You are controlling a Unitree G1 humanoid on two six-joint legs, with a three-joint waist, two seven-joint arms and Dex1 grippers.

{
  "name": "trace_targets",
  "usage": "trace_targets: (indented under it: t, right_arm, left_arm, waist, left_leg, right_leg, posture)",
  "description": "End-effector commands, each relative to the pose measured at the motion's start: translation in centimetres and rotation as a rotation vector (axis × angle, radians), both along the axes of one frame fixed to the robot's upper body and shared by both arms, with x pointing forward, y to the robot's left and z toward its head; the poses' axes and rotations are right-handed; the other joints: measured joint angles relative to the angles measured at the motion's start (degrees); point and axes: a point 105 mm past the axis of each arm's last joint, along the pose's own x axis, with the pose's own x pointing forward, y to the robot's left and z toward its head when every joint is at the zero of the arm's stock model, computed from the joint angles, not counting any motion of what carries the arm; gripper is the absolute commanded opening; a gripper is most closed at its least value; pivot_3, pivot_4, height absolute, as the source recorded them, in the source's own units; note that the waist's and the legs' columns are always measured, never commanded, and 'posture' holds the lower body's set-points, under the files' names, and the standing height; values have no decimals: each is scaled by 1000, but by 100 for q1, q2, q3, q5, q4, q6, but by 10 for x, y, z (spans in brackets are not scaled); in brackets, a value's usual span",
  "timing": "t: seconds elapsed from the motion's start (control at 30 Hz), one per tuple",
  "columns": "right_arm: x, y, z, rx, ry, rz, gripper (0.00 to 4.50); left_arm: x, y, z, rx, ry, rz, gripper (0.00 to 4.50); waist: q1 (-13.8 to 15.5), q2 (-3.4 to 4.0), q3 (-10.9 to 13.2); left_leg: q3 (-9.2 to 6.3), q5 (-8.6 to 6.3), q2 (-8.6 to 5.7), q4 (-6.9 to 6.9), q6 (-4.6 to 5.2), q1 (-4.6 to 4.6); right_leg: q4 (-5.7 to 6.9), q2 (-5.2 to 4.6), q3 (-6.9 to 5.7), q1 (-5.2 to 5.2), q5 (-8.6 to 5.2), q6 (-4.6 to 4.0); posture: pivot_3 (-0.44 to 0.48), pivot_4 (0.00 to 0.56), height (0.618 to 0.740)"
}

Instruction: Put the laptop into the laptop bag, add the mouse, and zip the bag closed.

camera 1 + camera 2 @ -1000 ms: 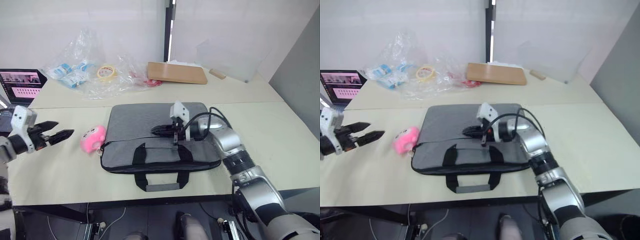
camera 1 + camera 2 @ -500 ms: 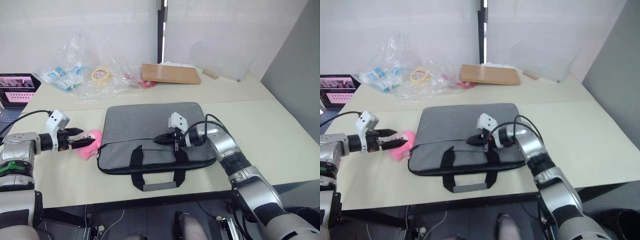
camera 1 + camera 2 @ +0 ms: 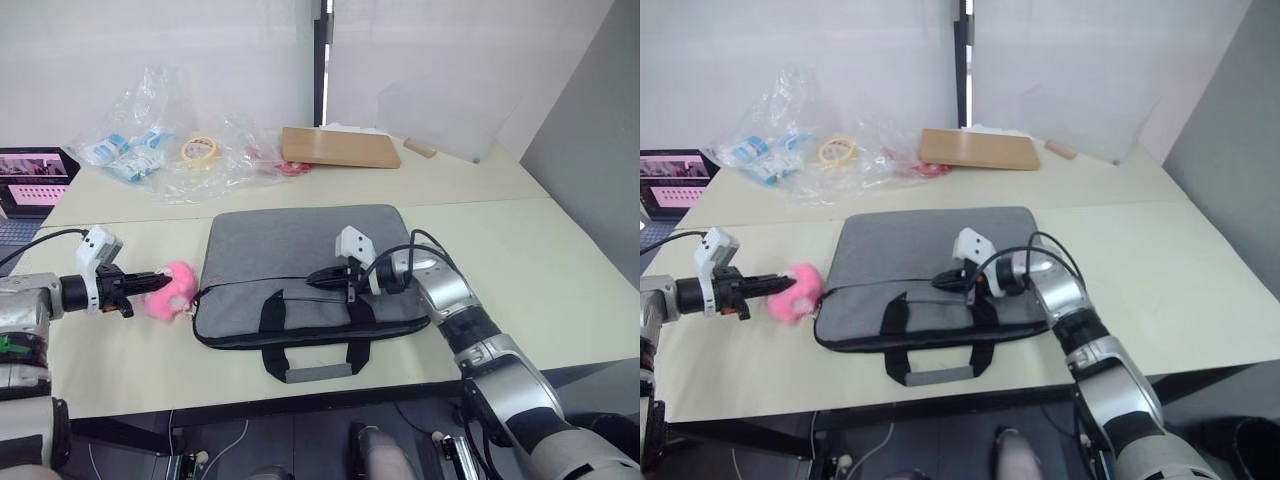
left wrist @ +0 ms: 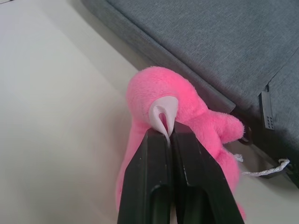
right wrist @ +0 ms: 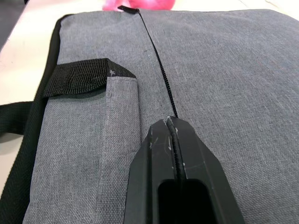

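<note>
The grey laptop bag (image 3: 290, 250) lies flat in the middle of the table, its black zipper (image 5: 156, 56) running along its top face. My right gripper (image 3: 312, 281) rests on the bag, shut on the zipper (image 5: 169, 120). Just past the bag's left end sits a round pink toy (image 3: 172, 290). My left gripper (image 3: 140, 283) reaches it from the left and is shut on a small white flap of it (image 4: 168, 133). The mouse is out of view.
A small dark laptop with a lit screen (image 3: 35, 180) sits at the far left. At the back are crumpled plastic bags (image 3: 150, 130), a tape roll (image 3: 200, 148) and a wooden board (image 3: 340, 147). The bag's black handles (image 3: 310, 365) lie near the table's front edge.
My left arm came in from the left with its gripper open, reached the pink toy and shut on it. The right gripper stayed on the zipper.
</note>
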Motion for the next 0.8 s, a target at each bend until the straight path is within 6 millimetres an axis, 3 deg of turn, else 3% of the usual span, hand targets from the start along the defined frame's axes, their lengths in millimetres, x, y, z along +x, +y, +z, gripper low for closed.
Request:
trace_targets:
  t: [0.03,0.3,0.63,0.8]
  right_arm:
    - [6,-3,-11,-40,-3,-53,0]
    - [8,2,-17,-54,-12,-63,0]
    - [13,6,-20,-57,-18,-90,0]
    - [15,5,-19,-57,-23,-96,0]
  left_arm:
    - [-12,6,22,-15,-52,24,34]
    - [-73,-8,12,-25,113,-46,34]
    - [-114,-45,-11,-80,248,-120,34]
    - [-123,-55,-19,-111,276,-136,34]
  waist:
    - [-3,1,0]
    - [-4,2,1]
    - [-18,1,1]
    - [8,1,0]
  left_leg:
    - [1,0,1,-1,0,1]
    - [8,2,5,-21,-7,12]
    - [17,8,23,-49,-26,46]
    - [19,6,40,-51,-33,61]
  right_leg:
    - [1,0,1,-1,0,0]
    - [3,6,8,-5,-5,-7]
    - [18,23,19,7,-19,-29]
    - [25,37,23,25,-27,-41]
  posture:
    - [0,150,740]
    - [0,150,740]
    - [0,150,740]
    - [0,150,740]
